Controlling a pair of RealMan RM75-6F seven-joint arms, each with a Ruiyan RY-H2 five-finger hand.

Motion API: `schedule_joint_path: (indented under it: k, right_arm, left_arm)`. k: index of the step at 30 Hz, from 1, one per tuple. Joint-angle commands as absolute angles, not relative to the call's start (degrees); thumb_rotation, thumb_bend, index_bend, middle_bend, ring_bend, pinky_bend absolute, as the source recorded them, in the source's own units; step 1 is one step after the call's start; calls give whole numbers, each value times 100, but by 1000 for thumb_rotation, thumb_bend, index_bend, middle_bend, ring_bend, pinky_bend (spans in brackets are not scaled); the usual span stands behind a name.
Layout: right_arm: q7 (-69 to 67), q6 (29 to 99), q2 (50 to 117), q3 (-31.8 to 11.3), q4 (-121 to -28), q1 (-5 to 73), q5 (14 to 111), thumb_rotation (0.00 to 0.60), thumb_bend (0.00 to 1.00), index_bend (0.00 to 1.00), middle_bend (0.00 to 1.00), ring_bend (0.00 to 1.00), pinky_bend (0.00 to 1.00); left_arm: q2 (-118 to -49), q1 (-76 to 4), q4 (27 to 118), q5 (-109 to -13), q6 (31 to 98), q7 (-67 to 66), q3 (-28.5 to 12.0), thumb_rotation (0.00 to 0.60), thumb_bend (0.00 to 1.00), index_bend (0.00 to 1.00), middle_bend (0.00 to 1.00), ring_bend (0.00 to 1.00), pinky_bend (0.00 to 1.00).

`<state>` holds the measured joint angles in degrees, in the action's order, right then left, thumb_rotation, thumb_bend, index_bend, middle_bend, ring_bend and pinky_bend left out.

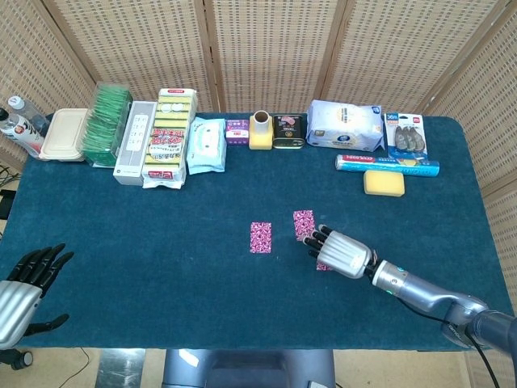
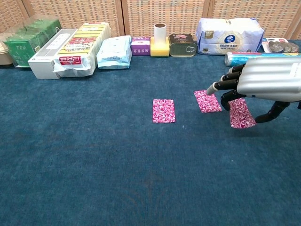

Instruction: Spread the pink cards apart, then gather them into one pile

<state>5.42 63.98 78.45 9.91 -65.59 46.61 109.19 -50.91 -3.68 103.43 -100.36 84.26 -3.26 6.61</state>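
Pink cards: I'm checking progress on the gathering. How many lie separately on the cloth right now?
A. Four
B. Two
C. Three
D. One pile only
B: one card lies alone at centre, a second sits to its right, and a third is held up in the right hand, close beside the second but not stacked on it.

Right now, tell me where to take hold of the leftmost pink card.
The leftmost pink card lies flat on the cloth, apart from the others. Probably press down on its face from above, slide it, then pinch a long edge.
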Motion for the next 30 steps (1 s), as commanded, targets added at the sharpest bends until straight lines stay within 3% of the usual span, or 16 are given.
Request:
schedule_joint_path:
  k: [1, 19, 30]
  right_arm:
    - [586, 6252, 7902, 856, -6593, 4761, 10822, 600, 243, 403, 169, 235, 269]
    - [512, 5251, 8553, 575, -5782, 5513, 10715, 600, 243, 403, 169, 237, 289]
    - [85, 5074, 8851, 739, -5138, 5849, 10846, 600, 243, 403, 169, 237, 300]
  left_arm:
    - [-5085, -363, 10329, -10033, 8438, -304, 661, 600, 80, 0, 0, 0, 61]
    - [-5066, -460, 10352, -9641, 8247, -225, 518, 600, 80, 0, 0, 0, 60]
    - [-5092, -528, 10440, -9298, 8062, -356, 412, 600, 80, 0, 0, 0, 60]
